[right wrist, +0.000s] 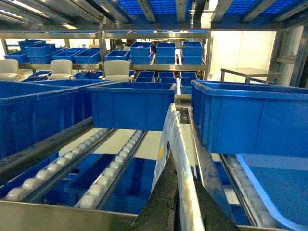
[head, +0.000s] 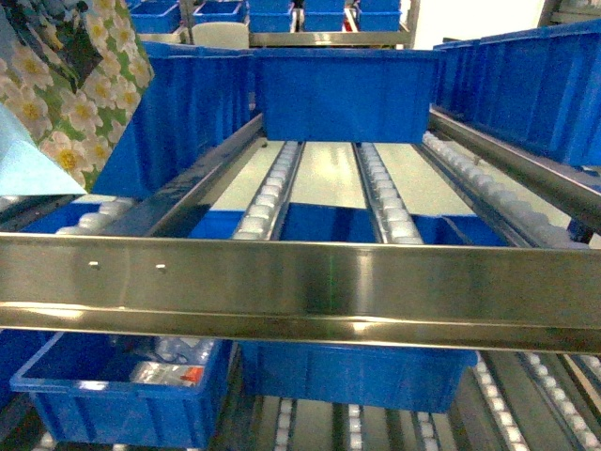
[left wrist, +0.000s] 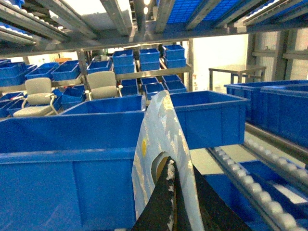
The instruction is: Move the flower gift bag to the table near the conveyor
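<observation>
The flower gift bag, white-and-yellow flowers on green with a pale teal side, hangs at the top left of the head view, above the conveyor. In the left wrist view my left gripper is shut on the bag's pale top edge, by its handle hole. My right gripper is shut on a thin pale paper panel with a yellow spot; I cannot tell whether it belongs to the same bag. Neither gripper shows clearly in the head view. The table is in the right background of both wrist views, beyond the blue bins.
A shiny steel rail crosses the front of the rack. Blue bins sit on the roller tracks: one in the middle, a row at right, one close on the left. More bins stand on the lower level.
</observation>
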You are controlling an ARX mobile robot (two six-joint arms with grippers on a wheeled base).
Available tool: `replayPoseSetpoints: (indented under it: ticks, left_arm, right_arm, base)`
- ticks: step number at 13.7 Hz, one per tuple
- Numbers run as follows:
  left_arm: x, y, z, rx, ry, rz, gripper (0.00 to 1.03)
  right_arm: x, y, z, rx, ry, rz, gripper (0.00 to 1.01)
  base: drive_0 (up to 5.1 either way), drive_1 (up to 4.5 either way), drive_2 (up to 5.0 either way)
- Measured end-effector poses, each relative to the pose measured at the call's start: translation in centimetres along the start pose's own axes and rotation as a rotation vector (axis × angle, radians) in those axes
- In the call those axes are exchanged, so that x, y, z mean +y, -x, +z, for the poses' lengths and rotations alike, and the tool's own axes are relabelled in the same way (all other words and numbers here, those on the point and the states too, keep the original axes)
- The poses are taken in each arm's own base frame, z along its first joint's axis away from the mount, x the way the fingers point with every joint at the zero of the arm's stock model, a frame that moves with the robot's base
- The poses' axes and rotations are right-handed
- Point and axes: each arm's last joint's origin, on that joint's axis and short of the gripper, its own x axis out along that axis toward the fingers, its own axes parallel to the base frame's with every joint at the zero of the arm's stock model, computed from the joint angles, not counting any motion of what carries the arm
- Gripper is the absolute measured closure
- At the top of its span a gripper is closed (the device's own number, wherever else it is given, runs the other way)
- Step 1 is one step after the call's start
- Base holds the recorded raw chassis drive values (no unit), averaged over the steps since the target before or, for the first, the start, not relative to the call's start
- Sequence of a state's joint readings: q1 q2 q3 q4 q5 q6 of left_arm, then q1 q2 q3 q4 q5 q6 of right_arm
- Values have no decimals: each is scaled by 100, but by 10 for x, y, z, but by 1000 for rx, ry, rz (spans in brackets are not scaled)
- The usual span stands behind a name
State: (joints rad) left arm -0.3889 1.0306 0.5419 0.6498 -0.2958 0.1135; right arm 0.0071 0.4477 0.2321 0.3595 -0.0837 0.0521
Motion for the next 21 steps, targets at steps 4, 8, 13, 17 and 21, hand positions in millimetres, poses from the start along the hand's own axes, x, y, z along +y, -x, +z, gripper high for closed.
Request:
replayPoseSetpoints:
  ticks: [4,8,13,17,21]
  left_arm:
    - [0,0,0,0,0,2,100]
    - [0,0,-1,2,-1,2,100]
    - [0,0,0,-2,0,2,100]
    - [0,0,0,2,-1,2,100]
    - [0,0,-1,3,-1,1,100]
  right_arm:
    - [0,0,0,4,0,0,99]
    - [0,0,0,0,0,0,99]
    - [0,0,0,3,0,0,99]
    - [0,0,0,3,0,0,99]
    - [0,0,0,2,0,0,99]
  base:
    - [-480,113,361]
    - [-480,107,360]
    - [-476,114,364]
    - [-476,117,365]
    - [-475,115,365]
